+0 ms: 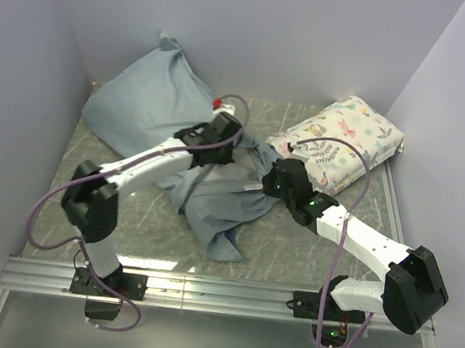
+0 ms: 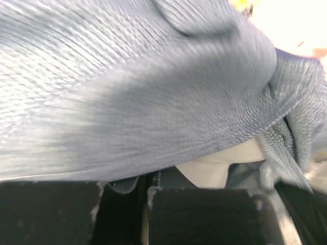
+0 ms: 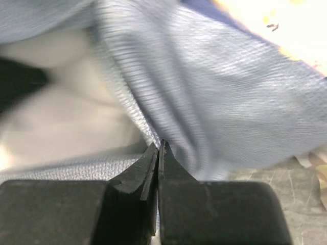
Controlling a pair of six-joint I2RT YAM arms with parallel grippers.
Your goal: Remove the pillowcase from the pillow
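The pillowcase (image 1: 144,101) shows its pale grey-blue side. It bulges at the back left, and a limp tail (image 1: 212,201) trails toward the front middle. The plain white pillow is partly hidden inside it in the top view. A bit of the pillow shows in the left wrist view (image 2: 214,166) and in the right wrist view (image 3: 61,117). My left gripper (image 1: 235,139) is over the middle of the fabric, jaws closed on a frayed fabric edge (image 2: 143,186). My right gripper (image 1: 268,171) is close by on the right, jaws shut on a fold of pillowcase (image 3: 159,145).
A smaller white pillow printed with flowers and leaves (image 1: 345,141) lies at the back right against the wall. White walls close in the marbled table (image 1: 308,250) on the left, back and right. A metal rail (image 1: 219,294) runs along the front edge.
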